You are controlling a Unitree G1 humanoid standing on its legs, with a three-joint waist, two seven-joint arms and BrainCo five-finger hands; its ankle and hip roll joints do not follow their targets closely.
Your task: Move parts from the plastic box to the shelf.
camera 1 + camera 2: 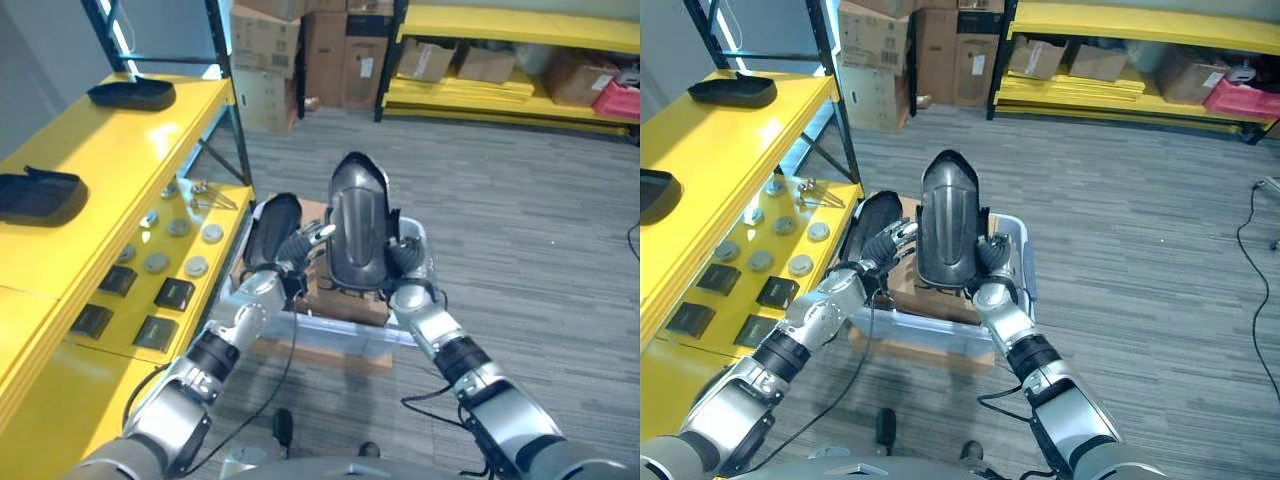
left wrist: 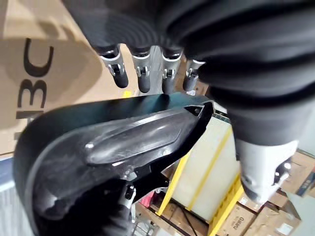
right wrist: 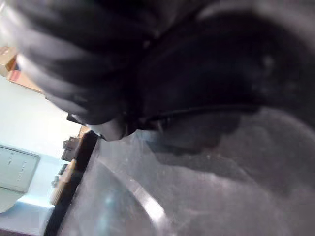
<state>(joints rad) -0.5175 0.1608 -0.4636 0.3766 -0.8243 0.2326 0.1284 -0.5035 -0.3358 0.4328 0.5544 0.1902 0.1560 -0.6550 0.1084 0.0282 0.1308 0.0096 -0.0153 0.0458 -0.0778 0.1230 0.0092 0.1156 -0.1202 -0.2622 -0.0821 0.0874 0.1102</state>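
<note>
Part (image 1: pixel 358 228) upright between both robot hands — left robot hand (image 1: pixel 300 247) fingers straight, right robot hand (image 1: pixel 405 258) fingers unreadable.

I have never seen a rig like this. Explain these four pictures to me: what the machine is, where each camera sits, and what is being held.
A humanoid robot with two silver arms. The two wide pictures come from its head, looking down; the two close ones from cameras on its wrists. The right arm holds a large dark curved part at a clear plastic box on the floor. The left robot hand is near its side with fairly straight fingers; the right robot hand is against the other side, its fingers hidden. To the robot's left is a yellow shelf with dark trays, round discs and flat black squares.
</note>
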